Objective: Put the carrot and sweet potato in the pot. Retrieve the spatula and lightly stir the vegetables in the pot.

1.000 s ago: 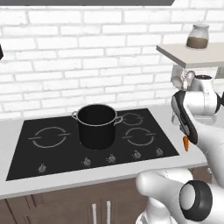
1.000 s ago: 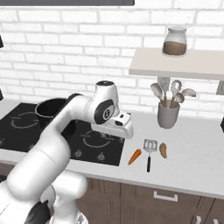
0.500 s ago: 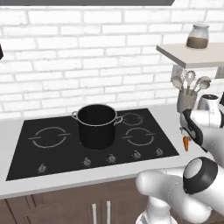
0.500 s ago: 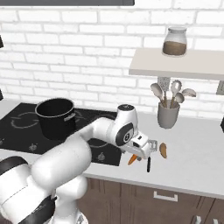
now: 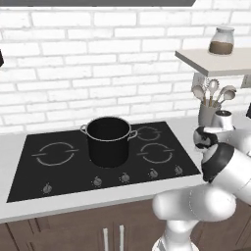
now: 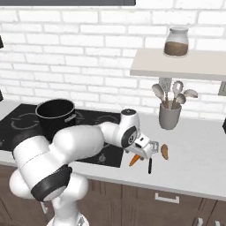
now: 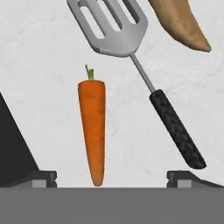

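The bright orange carrot [image 7: 92, 131] lies on the pale counter, its tip between my fingertips [image 7: 43, 177]. My gripper [image 7: 113, 179] is open and hovers just above it, holding nothing. From the right base, the gripper [image 6: 145, 150] hangs low over the carrot [image 6: 134, 160]. Beside the carrot lies the spatula [image 7: 111, 26] with a slotted grey head and black handle [image 7: 177, 131]. The reddish-brown sweet potato [image 7: 181, 24] rests just past the spatula head, and is also visible as the sweet potato [image 6: 164, 151]. The black pot [image 6: 56, 115] stands on the cooktop to the left, seen too as the pot [image 5: 109, 139].
A grey crock of pale spoons [image 6: 170, 115] stands at the back of the counter under a shelf with a glass jar [image 6: 176, 42]. The black cooktop's corner [image 7: 13, 153] lies close to the carrot. The counter's front edge runs near the spatula handle [image 6: 150, 165].
The arm has swung right from above the cooktop and dropped down to the counter, bringing the open gripper over the carrot. The vegetables, spatula and pot have not moved.
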### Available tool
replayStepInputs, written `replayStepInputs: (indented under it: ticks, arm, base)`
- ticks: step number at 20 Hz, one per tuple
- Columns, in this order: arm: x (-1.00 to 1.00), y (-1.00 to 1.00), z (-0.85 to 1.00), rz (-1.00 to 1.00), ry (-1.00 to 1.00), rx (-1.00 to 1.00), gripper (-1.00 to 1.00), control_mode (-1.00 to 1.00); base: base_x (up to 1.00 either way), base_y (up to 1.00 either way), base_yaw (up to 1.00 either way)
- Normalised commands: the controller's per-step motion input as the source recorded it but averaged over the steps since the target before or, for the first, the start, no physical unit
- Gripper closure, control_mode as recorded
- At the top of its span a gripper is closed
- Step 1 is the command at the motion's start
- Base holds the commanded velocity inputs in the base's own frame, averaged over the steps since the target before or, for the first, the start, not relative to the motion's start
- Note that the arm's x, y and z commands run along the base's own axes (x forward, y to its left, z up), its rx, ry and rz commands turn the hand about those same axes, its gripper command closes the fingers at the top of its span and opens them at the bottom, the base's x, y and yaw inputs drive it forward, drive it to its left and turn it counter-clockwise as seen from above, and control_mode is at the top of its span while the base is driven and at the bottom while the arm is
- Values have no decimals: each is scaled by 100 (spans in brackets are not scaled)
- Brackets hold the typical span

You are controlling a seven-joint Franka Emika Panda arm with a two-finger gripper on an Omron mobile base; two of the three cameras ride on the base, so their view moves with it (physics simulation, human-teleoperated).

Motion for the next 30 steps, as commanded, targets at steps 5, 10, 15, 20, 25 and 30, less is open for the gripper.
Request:
replayStepInputs:
  ticks: [5,10,15,20,25,30]
  arm:
    - [52,-5,-41,0,-5,0,-100,-100]
    - [38,-10,-38,0,-3,1,-100,-100]
    - [30,-27,-18,0,0,3,-100,-100]
    - [36,-8,-3,0,0,1,-100,-100]
    - [8,0,-25,0,0,0,100,-100]
    - [-8,0,-16,0,0,1,100,-100]
  base:
    - [0,0,0]
    - [0,0,0]
    - [0,0,0]
    - [0,0,0]
    - [0,0,0]
    - [0,0,0]
